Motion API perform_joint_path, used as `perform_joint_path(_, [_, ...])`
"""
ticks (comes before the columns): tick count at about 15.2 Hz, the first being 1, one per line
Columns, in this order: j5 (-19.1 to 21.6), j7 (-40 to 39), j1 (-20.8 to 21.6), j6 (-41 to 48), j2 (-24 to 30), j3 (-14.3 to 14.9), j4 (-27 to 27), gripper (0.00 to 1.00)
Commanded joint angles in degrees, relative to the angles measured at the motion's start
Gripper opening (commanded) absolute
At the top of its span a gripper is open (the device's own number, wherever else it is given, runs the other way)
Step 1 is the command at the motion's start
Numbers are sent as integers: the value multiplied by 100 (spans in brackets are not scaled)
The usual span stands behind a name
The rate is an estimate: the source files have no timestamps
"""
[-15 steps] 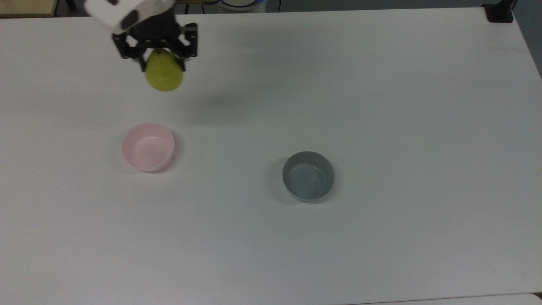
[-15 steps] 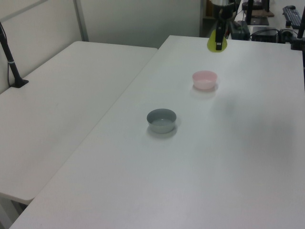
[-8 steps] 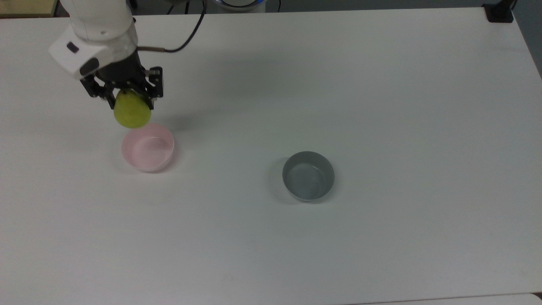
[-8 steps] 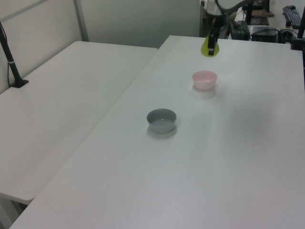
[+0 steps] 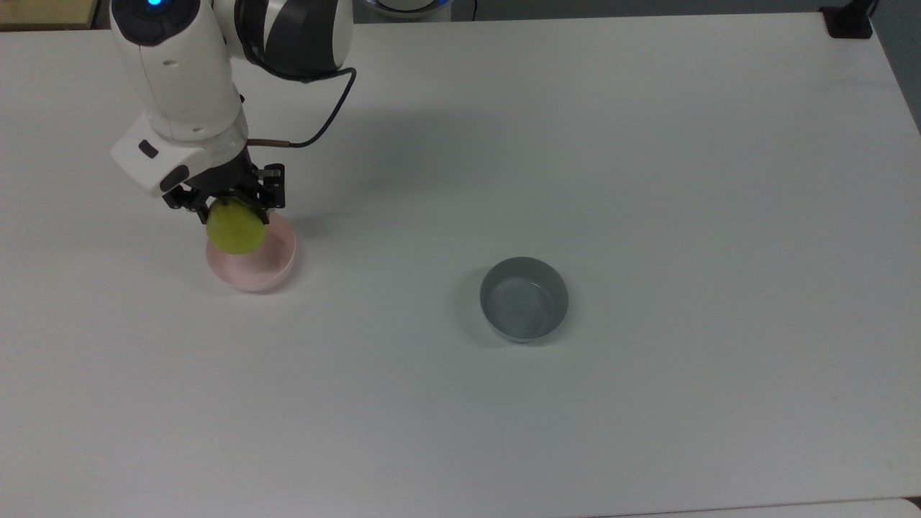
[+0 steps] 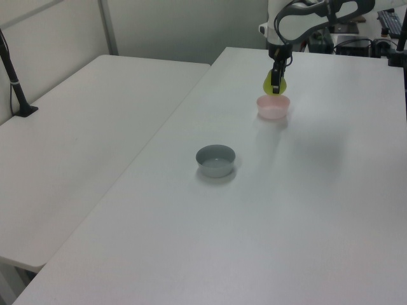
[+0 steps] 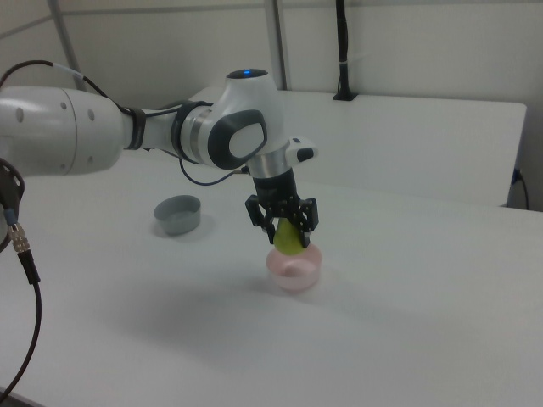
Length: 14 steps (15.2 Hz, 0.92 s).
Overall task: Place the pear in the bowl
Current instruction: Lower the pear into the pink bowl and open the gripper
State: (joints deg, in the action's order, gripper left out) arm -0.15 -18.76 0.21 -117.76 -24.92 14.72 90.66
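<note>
End effector (image 5: 229, 205) clamped on pear (image 5: 235, 229), hanging over pink bowl's (image 5: 271, 267) 10 o'clock rim. Grey bowl (image 5: 524, 299) sits apart at 3 o'clock on white surface (image 5: 647, 180).

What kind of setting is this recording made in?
Probably a robotics lab or office workspace: plain white tables pushed side by side, a tabletop arm whose gripper holds a pear above a pink bowl, and a camera post.

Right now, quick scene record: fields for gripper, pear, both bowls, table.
gripper: shut on the pear, above the pink bowl
pear: yellow-green, held in the air, not yet in the bowl
pink bowl: under the pear, nothing in it
grey bowl: apart from the pink bowl, to the top view's right
table: white
</note>
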Motion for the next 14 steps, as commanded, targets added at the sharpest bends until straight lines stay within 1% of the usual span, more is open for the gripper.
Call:
perform_joint_path(1, [42, -136, 31, -300, -126, 22, 127, 9])
perform_joint_path(4, [42, -163, 14, -511, -285, 22, 171, 11])
perform_joint_path(6, [33, -232, 14, -634, -311, 22, 250, 21])
perform_joint_path(7, [42, -337, 5, -626, -311, 22, 250, 28])
perform_joint_path(8, [42, -364, 5, -617, -303, 22, 250, 31])
perform_joint_path(10, [42, -374, 5, -617, -294, 22, 320, 33])
perform_joint_path(11, [42, -374, 5, -617, -294, 22, 329, 54])
perform_joint_path(12, [42, -356, 5, -617, -294, 22, 330, 84])
perform_joint_path(13, [50, -321, 5, -617, -285, 13, 330, 100])
perform_joint_path(14, [51, -330, 5, -617, -276, 22, 330, 100])
